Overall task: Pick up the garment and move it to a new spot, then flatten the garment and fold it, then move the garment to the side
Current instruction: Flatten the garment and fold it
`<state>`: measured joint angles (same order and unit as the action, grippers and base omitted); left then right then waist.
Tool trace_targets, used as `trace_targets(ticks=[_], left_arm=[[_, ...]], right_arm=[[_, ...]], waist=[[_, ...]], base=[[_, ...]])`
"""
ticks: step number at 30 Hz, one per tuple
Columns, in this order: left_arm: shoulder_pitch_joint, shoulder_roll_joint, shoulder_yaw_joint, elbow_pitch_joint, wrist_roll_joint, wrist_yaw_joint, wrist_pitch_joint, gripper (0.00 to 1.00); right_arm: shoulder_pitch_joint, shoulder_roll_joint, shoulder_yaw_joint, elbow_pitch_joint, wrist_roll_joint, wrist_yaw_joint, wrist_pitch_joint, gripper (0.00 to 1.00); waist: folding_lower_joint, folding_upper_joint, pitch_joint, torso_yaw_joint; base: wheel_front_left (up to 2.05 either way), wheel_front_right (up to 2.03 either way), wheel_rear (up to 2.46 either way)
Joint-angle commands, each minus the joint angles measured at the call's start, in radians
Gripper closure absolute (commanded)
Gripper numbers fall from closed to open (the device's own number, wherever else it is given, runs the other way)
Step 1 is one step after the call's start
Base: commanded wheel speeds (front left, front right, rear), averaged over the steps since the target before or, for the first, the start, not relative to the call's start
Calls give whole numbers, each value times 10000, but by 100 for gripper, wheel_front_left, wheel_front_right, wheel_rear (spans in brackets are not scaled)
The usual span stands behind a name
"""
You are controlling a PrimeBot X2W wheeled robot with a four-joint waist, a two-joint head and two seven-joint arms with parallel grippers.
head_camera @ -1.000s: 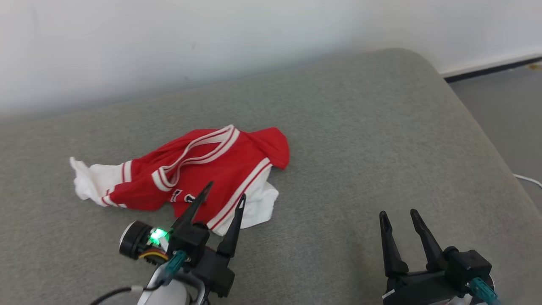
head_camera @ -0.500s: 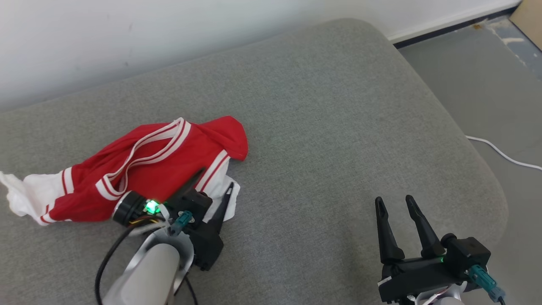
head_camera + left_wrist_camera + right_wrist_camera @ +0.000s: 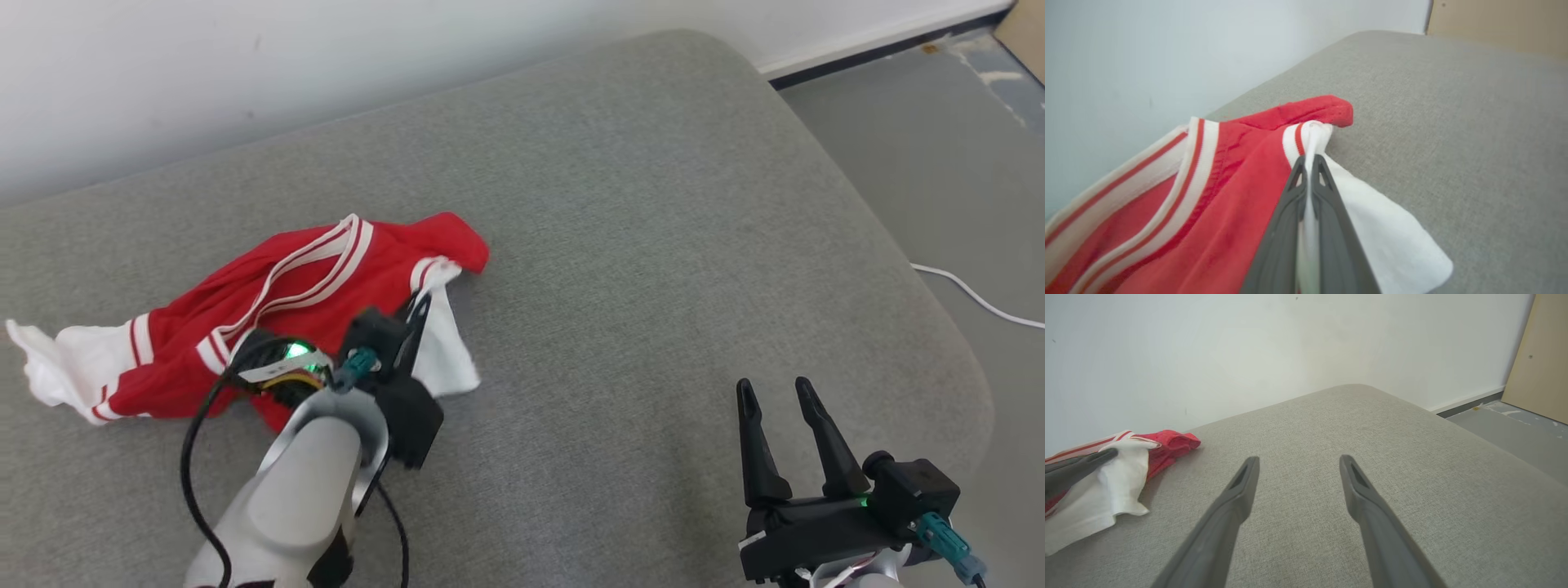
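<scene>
- Garment (image 3: 310, 282) crumpled, centre-left of head view, on grey cushion (image 3: 653, 245).
- Left gripper (image 3: 422, 300) pressed together, pinching a thin white fold near the edge; could slip out on lift.
- Right gripper (image 3: 774, 390) spread, empty, lower right; a one-point hold may leave the cloth bunched.
</scene>
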<state>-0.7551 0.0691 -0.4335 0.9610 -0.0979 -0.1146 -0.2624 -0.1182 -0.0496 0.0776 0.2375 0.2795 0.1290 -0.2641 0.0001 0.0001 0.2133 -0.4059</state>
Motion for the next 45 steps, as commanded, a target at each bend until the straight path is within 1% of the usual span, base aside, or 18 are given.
trace_targets(ticks=[1, 2, 7, 12, 17, 21, 24, 28, 31, 35, 36, 37, 38, 40, 45], left_arm=[[-124, -103, 46, -832, -208, -26, -31, 100], [-124, -103, 46, -832, -208, -26, -31, 100], [467, -170, 183, -2704, -817, 41, -32, 100], [1649, -182, 523, -4240, -1459, 363, -33, 100], [3359, -182, 1504, -5547, -2160, 763, -33, 100], [4823, -188, 2507, -6496, -3093, 1009, -33, 100], [5724, -192, 2885, -6753, -3433, 1134, -34, 100], [6641, -188, 3259, -6763, -3942, 1279, -34, 100], [7098, -188, 3304, -6742, -4411, 1403, -34, 100], [7428, -184, 3054, -6512, -4794, 1471, -34, 100], [7444, -181, 2979, -6459, -4683, 1499, -34, 93], [7426, -182, 2950, -6456, -4579, 1535, -34, 53], [7414, -182, 2960, -6499, -4565, 1575, -34, 0], [7374, -179, 3094, -6785, -4492, 1640, -34, 0], [7338, -180, 3423, -7784, -3920, 1728, -34, 0]], right_arm=[[177, -11, -82, -62, -140, 35, -6, 0], [177, -11, -82, -62, -140, 35, -6, 0], [314, -17, -271, -97, -288, 35, -6, 0], [415, -17, -344, -62, -433, 35, -6, 0], [507, -13, -279, -81, -540, 35, -6, 0], [577, -17, -225, -81, -601, 35, -6, 0], [628, -11, -116, -53, -660, 35, -6, 0], [627, -14, -93, -37, -700, 35, -6, 0], [658, -16, -68, 2, -733, 35, -6, 0], [682, -10, -92, 10, -768, 35, -6, 0], [691, -14, -102, 8, -783, 35, -6, 0], [699, -14, -116, 0, -788, 35, -6, 0], [708, -14, -125, -6, -785, 35, -6, 0], [729, -13, -125, -15, -790, 35, -6, 0], [715, -13, -146, -57, -762, 35, -6, 0]], waist=[[-1, -1, -158, 559], [-1, -1, -158, 559], [-1, -1, -339, 1456], [-1, -1, -595, 2319], [-1, -1, -789, 2974], [-1, -1, -852, 3327], [-1, -1, -886, 3484], [-1, -1, -933, 3557], [-1, -1, -967, 3540], [-1, -1, -965, 3533], [-1, -1, -961, 3536], [-1, -1, -957, 3542], [-1, -1, -958, 3548], [-1, -1, -965, 3557], [-1, -1, -939, 3566]], base=[[0, 0, 0], [0, 0, 0], [0, 0, 0], [0, 0, 0], [0, 0, 0], [0, 0, 0], [0, 0, 0], [0, 0, 0], [0, 0, 0], [0, 0, 0], [0, 0, 0], [0, 0, 0], [0, 0, 0], [0, 0, 0], [0, 0, 0]])
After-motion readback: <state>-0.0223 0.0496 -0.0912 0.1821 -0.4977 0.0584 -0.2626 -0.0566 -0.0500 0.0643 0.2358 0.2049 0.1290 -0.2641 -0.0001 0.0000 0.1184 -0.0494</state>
